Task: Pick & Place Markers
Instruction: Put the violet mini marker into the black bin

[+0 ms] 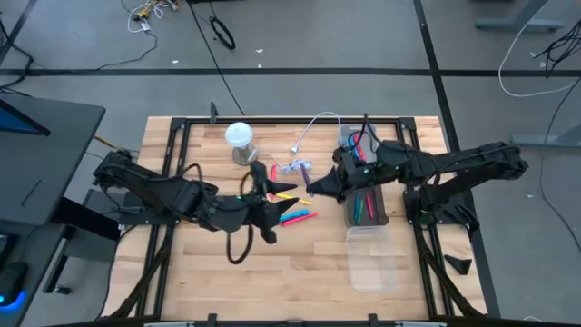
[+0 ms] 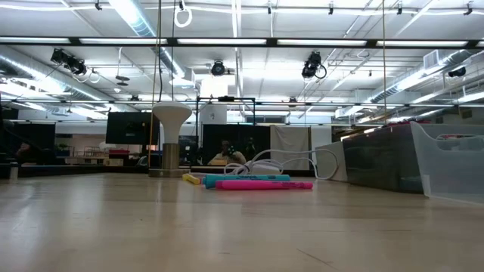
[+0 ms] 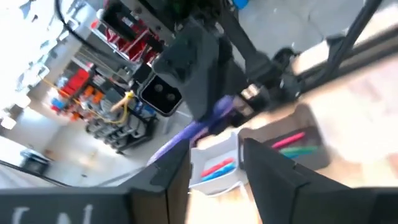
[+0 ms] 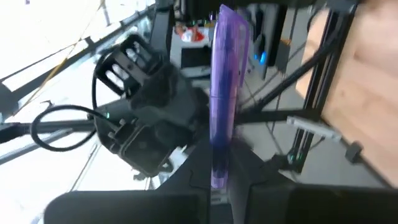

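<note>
We see a pale wooden counter (image 1: 300, 263) of glued planks in a dark metal frame, on a grey floor strewn with cables. From counter height, a wide workshop opens behind, with long ceiling lights and dark screens.

Overhead, both arms meet near the counter's middle. The right claw (image 1: 313, 189) is pressed together on a purple marker (image 4: 224, 93), a smooth, slim stick that the two wrist views show clearly. The left claw (image 1: 272, 191) sits just beside it, and its fingers (image 3: 273, 180) stand apart.

Pink, blue and yellow markers (image 1: 298, 216) lie loose between the arms; the level view shows them as thin rods before a white cable (image 2: 280, 160). More markers lie in a dark bin (image 1: 365, 207). A clear plastic bin (image 1: 370, 259) touches it. A white, mushroom-shaped lamp (image 1: 239, 138) stands behind.
</note>
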